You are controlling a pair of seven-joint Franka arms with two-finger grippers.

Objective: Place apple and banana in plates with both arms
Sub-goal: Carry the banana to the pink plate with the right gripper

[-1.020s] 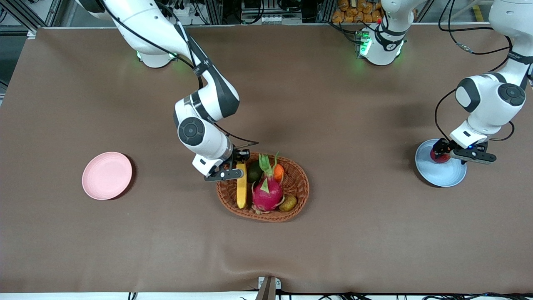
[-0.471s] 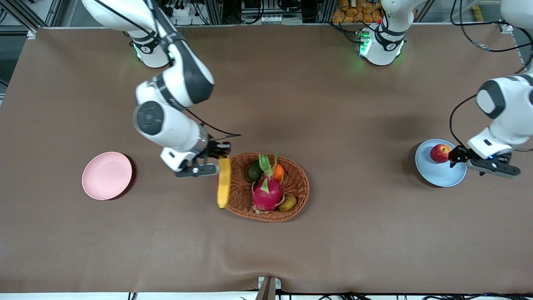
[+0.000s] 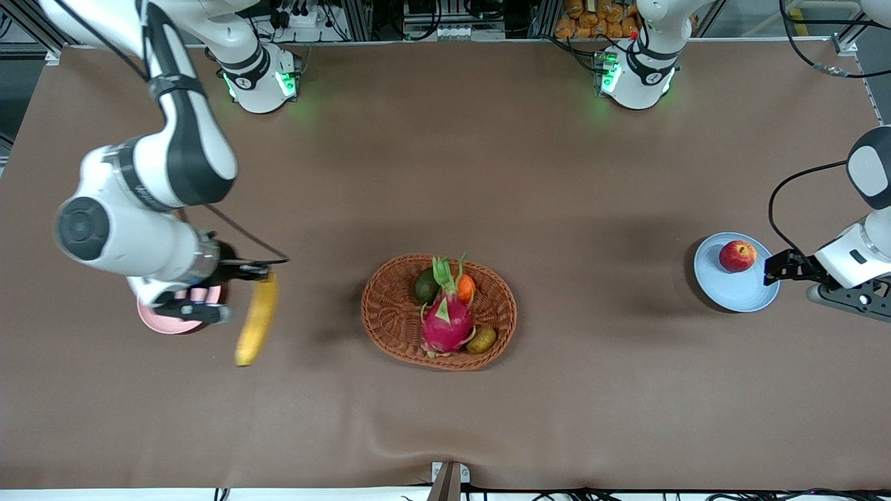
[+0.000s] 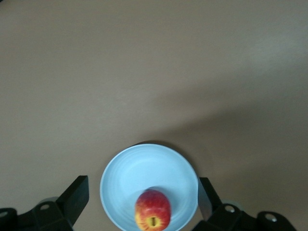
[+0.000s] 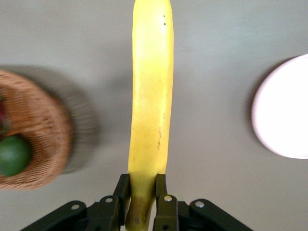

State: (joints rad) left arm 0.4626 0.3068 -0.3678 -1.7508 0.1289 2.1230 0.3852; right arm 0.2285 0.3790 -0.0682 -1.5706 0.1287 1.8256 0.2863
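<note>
The banana (image 3: 255,321) hangs from my right gripper (image 3: 260,275), which is shut on its stem end over the bare table beside the pink plate (image 3: 154,322). My right arm covers most of that plate. In the right wrist view the fingers (image 5: 121,186) clamp the banana (image 5: 150,96), with the pink plate (image 5: 288,115) to one side. The apple (image 3: 737,255) lies on the blue plate (image 3: 738,293). My left gripper (image 3: 773,270) is open and empty, raised at the plate's edge toward the left arm's end. The left wrist view shows the apple (image 4: 153,211) on the blue plate (image 4: 144,168) between the spread fingers (image 4: 77,193).
An oval wicker basket (image 3: 390,327) at mid-table holds a magenta dragon fruit (image 3: 447,321), a green fruit (image 3: 425,286), an orange fruit (image 3: 466,287) and a small brown fruit (image 3: 482,339). The basket (image 5: 38,144) also shows in the right wrist view.
My right gripper lifted the banana out of the basket and carried it toward the pink plate. My left gripper drew back from the apple on the blue plate.
</note>
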